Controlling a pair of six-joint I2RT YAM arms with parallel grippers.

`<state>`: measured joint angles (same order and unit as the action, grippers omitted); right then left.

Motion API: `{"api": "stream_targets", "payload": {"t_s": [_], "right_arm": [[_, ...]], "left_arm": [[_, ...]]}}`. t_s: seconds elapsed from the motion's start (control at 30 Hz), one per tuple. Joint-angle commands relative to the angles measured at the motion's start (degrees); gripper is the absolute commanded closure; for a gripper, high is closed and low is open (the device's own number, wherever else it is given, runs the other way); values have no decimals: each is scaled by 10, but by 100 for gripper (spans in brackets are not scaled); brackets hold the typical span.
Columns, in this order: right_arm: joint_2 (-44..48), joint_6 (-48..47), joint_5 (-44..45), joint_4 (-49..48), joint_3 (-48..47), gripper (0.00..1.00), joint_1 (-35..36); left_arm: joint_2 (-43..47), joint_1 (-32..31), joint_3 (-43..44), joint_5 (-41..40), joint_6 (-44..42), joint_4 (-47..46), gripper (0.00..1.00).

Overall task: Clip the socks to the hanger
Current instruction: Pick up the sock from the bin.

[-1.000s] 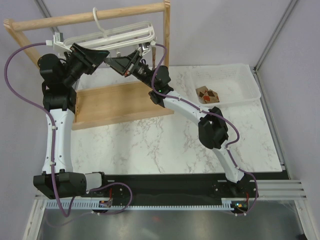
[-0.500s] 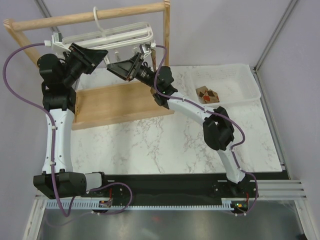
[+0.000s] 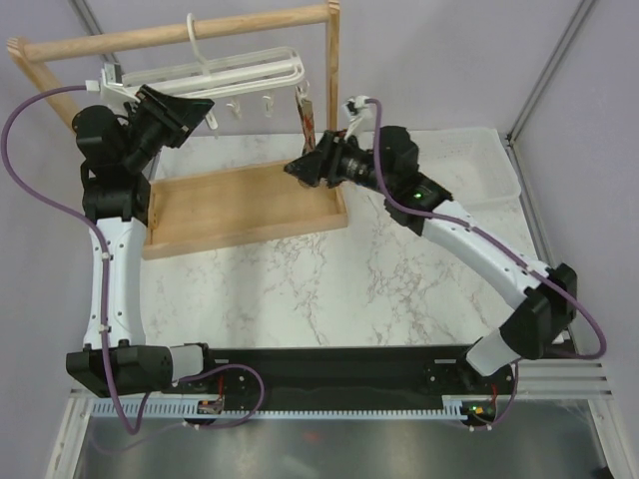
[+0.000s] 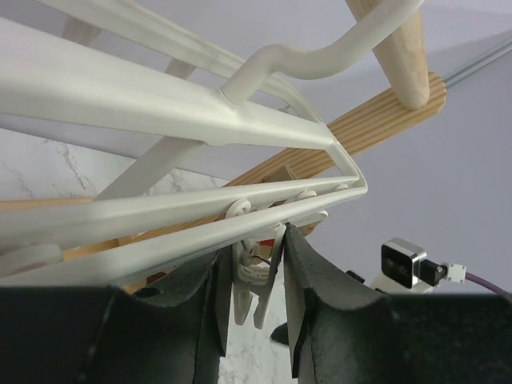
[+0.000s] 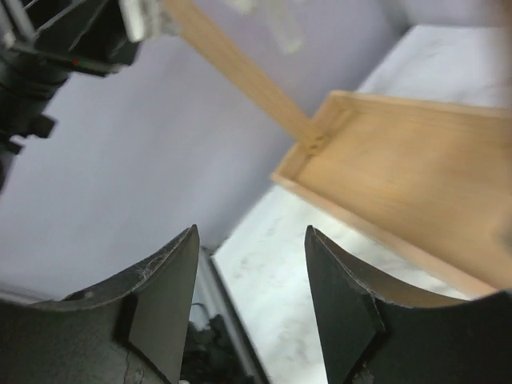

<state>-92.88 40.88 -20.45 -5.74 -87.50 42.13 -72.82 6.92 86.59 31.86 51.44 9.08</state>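
Observation:
The white hanger (image 3: 225, 70) hangs by its hook from the wooden rack's top bar. One argyle sock (image 3: 306, 116) dangles from a clip at the hanger's right end, next to the rack's post. My right gripper (image 3: 295, 169) is open and empty, below and apart from that sock; in the right wrist view its gripper (image 5: 250, 232) frames the table. My left gripper (image 3: 207, 108) is at the hanger's left part. In the left wrist view that gripper (image 4: 253, 244) closes round a dangling clip (image 4: 254, 282) under the hanger's rail (image 4: 160, 232). The other sock is hidden.
The wooden rack has a tray base (image 3: 240, 205), also in the right wrist view (image 5: 416, 160), and an upright post (image 3: 332, 90). A white basket (image 3: 479, 150) stands at the right behind my right arm. Grey walls close in behind and to the right.
My right gripper has let go of the sock and drawn back down and right from the hanger. The sock now hangs alone. The left arm has not moved.

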Motion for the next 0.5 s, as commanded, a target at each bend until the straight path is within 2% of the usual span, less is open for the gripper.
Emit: {"api": "stream_targets", "payload": {"t_s": [0.0, 0.13, 0.27, 0.47], "right_arm": [[66, -101, 59, 116, 46, 37, -102], [86, -135, 80, 173, 62, 38, -200], [68, -164, 110, 213, 70, 39, -277], [-58, -192, 105, 266, 22, 37, -382]], "left_arm": [[10, 0, 38, -22, -16, 18, 98], [14, 0, 39, -27, -14, 21, 98], [15, 0, 39, -28, -21, 25, 98], [17, -1, 40, -22, -25, 25, 98]]}}
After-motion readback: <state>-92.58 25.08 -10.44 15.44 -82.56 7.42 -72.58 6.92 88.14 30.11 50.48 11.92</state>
